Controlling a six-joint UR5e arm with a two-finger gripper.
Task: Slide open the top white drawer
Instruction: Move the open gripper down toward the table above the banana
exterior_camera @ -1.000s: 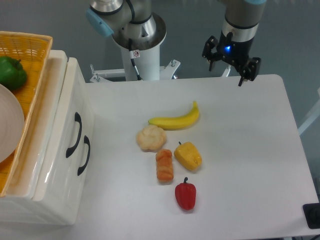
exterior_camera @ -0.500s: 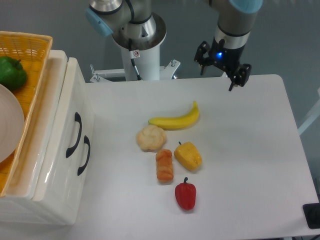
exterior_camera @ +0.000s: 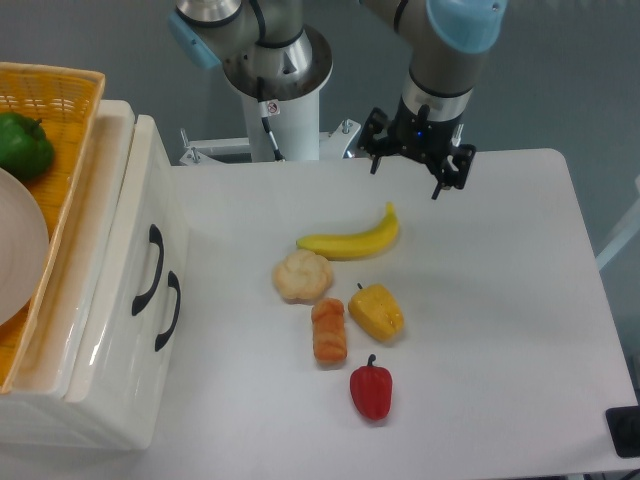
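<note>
The white cabinet stands at the table's left edge, its front facing right. The top white drawer (exterior_camera: 128, 215) looks pushed in, and its curved black handle (exterior_camera: 151, 270) sits just left of the lower drawer's handle (exterior_camera: 170, 311). My gripper (exterior_camera: 407, 177) hangs over the far side of the table, well to the right of the cabinet and just behind the banana. It is open with nothing between its fingers.
A banana (exterior_camera: 352, 237), a bread roll (exterior_camera: 302, 276), a croissant-like pastry (exterior_camera: 329, 331), a yellow pepper (exterior_camera: 376, 312) and a red pepper (exterior_camera: 371, 389) lie mid-table. A wicker basket (exterior_camera: 60, 85) with a green pepper (exterior_camera: 22, 145) and a white plate sits on the cabinet. The robot base (exterior_camera: 275, 75) stands behind.
The gripper has moved left and slightly toward the table's middle, from the far right corner to just behind the banana. The drawers and food have not moved.
</note>
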